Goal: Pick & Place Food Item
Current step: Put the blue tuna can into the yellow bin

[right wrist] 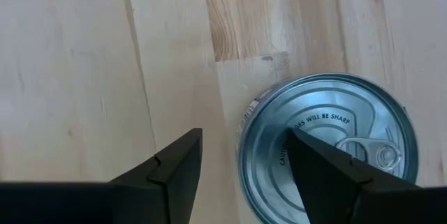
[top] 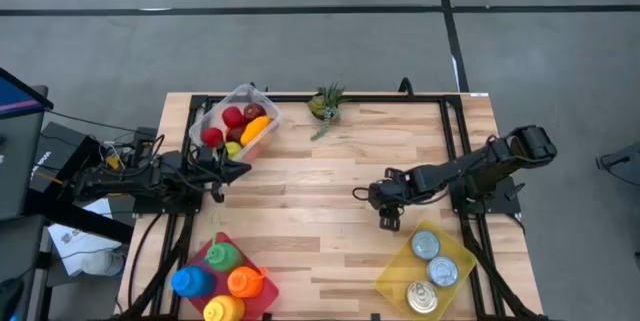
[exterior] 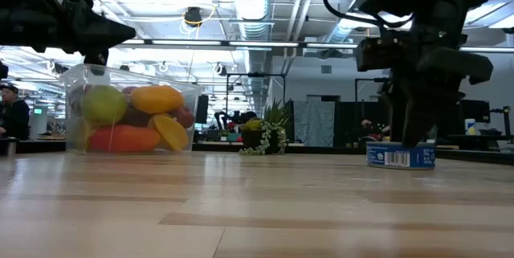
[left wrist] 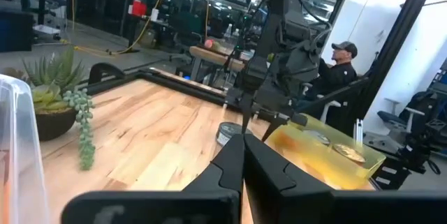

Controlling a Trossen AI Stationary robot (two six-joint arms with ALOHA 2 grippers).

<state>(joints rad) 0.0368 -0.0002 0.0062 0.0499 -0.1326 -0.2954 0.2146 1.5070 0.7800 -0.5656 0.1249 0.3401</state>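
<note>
A flat tin can with a silver pull-tab lid and a blue label stands upright on the wooden table, right of the middle. My right gripper hangs open over it, pointing steeply down. One finger is over the lid and the other over bare wood beside the can. My left gripper is shut and level at the table's left side, next to a clear bin of fruit. My right gripper has one fingertip over the near part of the can's lid, coming from above. I cannot tell whether it touches the lid. The can stands on the table, off to one side of the gap between the fingers.
A yellow tray holding three cans sits at the near right. A red tray with coloured bottles sits at the near left. A small potted plant stands at the far edge. Bare wood lies across the middle.
</note>
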